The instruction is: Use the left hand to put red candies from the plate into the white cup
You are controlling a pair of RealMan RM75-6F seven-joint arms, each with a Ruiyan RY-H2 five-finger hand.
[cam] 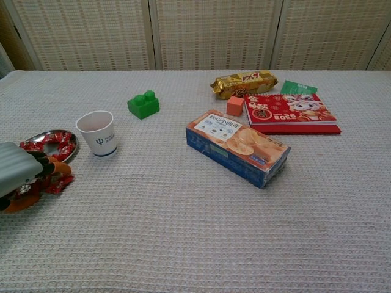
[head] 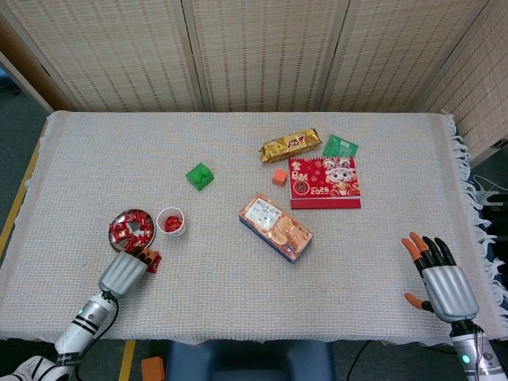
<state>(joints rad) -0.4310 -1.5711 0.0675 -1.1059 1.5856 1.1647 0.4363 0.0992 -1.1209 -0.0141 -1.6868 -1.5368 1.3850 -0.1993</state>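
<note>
Red candies (head: 127, 230) lie heaped in a small metal plate (cam: 71, 138) near the front left corner of the table (head: 238, 270), which is covered with a pale woven cloth. Just to the right of the plate stands the white cup (cam: 98, 133), upright, with a few red candies (head: 173, 224) already visible inside it in the head view. The left hand (head: 124, 271) sits at the near edge of the plate, its dark, orange-tipped fingers (cam: 47, 166) curled down among the wrappers. One or two red candies (cam: 59, 183) lie just beside the fingertips at the plate's near rim; whether the hand actually grips a candy cannot be told, since the fingers and wrappers overlap in both views.

The right hand (head: 443, 282) hovers near the front right edge of the table, well apart from everything else, fingers spread and holding nothing.

Further back, a green toy brick (head: 199, 175) sits behind the cup. Toward the middle lies an orange and blue biscuit box (head: 275, 226), set at an angle. Behind it are a small orange cube (head: 279, 176), a red 2026 calendar (head: 324, 182), a gold snack packet (head: 290, 144) and a green packet (head: 340, 146) touching the calendar's far corner.
</note>
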